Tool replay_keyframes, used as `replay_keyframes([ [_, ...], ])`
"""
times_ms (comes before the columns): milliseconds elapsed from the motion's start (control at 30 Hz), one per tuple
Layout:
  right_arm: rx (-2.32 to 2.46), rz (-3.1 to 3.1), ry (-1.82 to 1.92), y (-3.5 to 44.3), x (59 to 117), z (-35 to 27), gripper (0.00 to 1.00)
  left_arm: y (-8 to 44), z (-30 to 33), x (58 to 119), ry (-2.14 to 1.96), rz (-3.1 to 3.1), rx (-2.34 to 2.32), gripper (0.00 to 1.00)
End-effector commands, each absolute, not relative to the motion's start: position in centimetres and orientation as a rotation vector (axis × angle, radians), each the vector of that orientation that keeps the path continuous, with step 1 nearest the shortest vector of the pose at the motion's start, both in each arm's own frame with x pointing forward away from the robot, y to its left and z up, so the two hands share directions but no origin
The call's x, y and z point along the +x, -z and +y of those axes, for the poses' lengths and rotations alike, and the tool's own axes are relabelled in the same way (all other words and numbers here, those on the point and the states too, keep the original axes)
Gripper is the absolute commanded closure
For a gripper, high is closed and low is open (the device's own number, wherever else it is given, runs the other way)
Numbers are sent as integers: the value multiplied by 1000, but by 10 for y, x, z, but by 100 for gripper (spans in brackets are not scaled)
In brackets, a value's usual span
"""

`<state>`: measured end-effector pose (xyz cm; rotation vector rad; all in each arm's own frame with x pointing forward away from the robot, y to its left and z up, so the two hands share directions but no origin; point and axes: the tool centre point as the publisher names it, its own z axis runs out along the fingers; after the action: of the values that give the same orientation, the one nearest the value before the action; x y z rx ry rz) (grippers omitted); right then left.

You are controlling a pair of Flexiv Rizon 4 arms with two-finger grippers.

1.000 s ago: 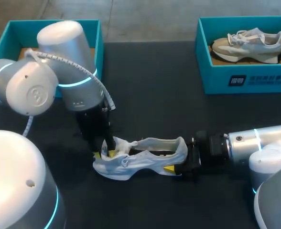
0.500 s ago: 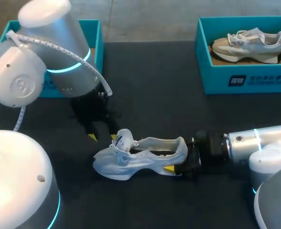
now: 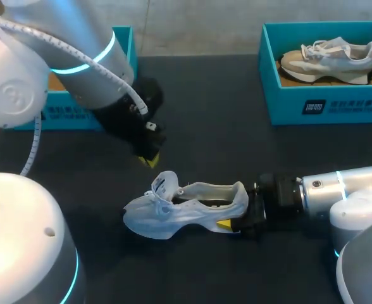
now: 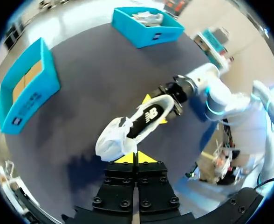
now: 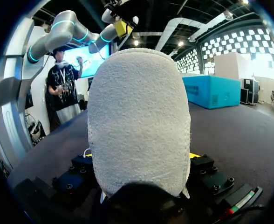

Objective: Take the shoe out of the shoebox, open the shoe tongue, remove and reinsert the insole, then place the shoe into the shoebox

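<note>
The left arm (image 3: 100,76) has lifted away far-left, its jaws closed on nothing, while the right jaws clamp the heel of the shoe (image 3: 186,209) lying on the counter (image 3: 217,139); it looks light and floppy, best held by the stiffer heel or sole.

My left arm (image 3: 59,63) and right arm (image 3: 344,187) are glossy silver-white cylinders with glowing cyan rings. A white coiled cable (image 3: 35,130) follows the left one. My left tool (image 4: 136,157) is black, screw-studded and yellow-tipped.
</note>
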<state>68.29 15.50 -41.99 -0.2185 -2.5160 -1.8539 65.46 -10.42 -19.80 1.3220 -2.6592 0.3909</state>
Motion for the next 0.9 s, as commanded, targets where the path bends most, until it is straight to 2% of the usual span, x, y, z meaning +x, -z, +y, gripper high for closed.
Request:
replay_keyframes([
  [33,-220,-2520,1846,419,682,156,100,194,-112,663,-363,-2770,965,100],
  [300,-220,-2520,1846,419,682,156,100,186,-129,660,-279,-2935,303,100],
  [900,-220,-2520,1846,419,682,156,100,197,-136,666,-305,-2936,247,100],
])
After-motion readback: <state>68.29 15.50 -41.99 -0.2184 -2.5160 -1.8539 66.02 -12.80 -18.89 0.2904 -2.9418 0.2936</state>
